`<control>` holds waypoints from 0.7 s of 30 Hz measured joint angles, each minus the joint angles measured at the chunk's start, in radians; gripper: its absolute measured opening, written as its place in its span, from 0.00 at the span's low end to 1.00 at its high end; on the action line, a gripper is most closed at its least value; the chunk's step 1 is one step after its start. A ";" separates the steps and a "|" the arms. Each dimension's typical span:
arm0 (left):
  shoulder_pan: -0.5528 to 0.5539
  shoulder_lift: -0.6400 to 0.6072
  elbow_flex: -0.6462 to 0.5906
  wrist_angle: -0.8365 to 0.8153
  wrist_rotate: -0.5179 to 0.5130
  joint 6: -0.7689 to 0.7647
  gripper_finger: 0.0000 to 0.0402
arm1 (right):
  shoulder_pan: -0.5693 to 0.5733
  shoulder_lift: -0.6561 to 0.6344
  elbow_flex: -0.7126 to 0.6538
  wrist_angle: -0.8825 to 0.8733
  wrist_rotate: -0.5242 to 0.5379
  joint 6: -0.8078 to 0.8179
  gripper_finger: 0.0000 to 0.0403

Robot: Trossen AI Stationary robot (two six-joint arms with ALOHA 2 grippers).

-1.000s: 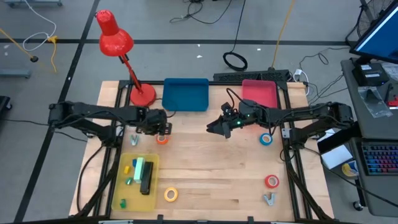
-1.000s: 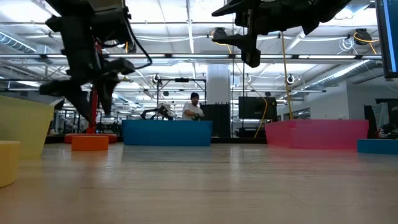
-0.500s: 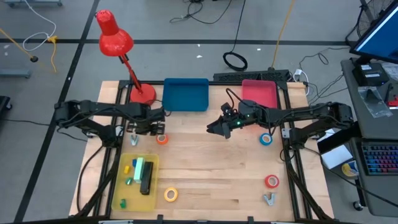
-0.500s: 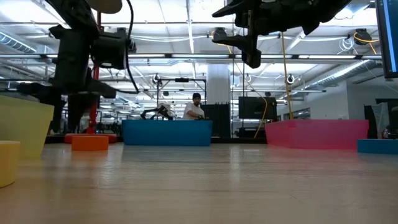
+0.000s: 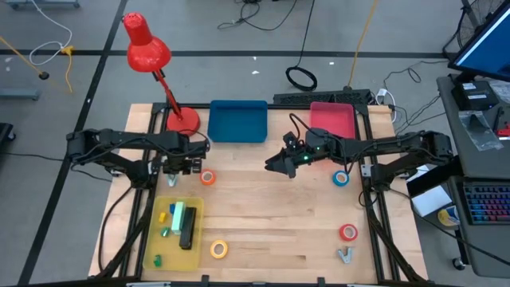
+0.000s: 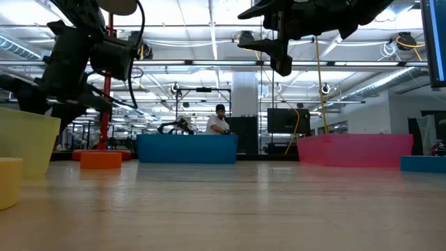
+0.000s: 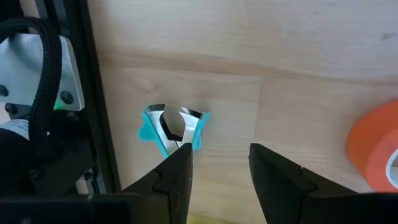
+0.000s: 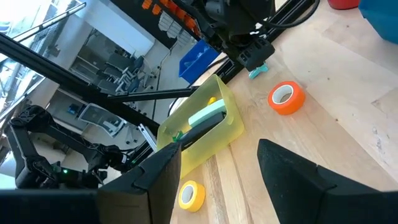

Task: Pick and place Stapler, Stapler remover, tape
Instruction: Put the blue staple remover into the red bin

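Observation:
A small blue stapler remover (image 7: 171, 127) lies flat on the wood near the table's left rail (image 5: 171, 179). My left gripper (image 7: 217, 168) hovers open just above it, slightly to its right (image 5: 186, 163). The orange tape roll (image 5: 208, 178) lies flat to that gripper's right (image 7: 376, 152). The yellow tape (image 5: 219, 249), red tape (image 5: 348, 232) and blue tape (image 5: 341, 178) lie flat elsewhere. The black stapler (image 5: 187, 236) lies in the yellow tray (image 5: 156, 239). A second remover (image 5: 345, 255) lies near the near right corner. My right gripper (image 5: 279, 165) waits open above mid-table (image 8: 217, 174).
A blue bin (image 5: 237, 121) and a pink bin (image 5: 332, 119) stand at the far edge. The red desk lamp's base (image 5: 182, 121) stands at the far left. The tray also holds a green block (image 5: 177, 217) and small coloured bits. Bare wood spans the table's middle.
My left gripper has moved toward the table's left edge, from above the orange tape to above the blue stapler remover, staying off the table. The right arm has kept still, and no object has moved.

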 joint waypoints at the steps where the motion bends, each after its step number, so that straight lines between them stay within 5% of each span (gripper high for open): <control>1: 0.000 0.000 0.000 0.000 0.000 -0.005 0.39 | 0.000 0.000 0.000 0.000 0.000 0.000 0.52; 21: 0.003 0.123 -0.011 0.002 0.063 0.003 0.39 | -0.012 0.000 0.000 -0.007 -0.056 -0.031 0.52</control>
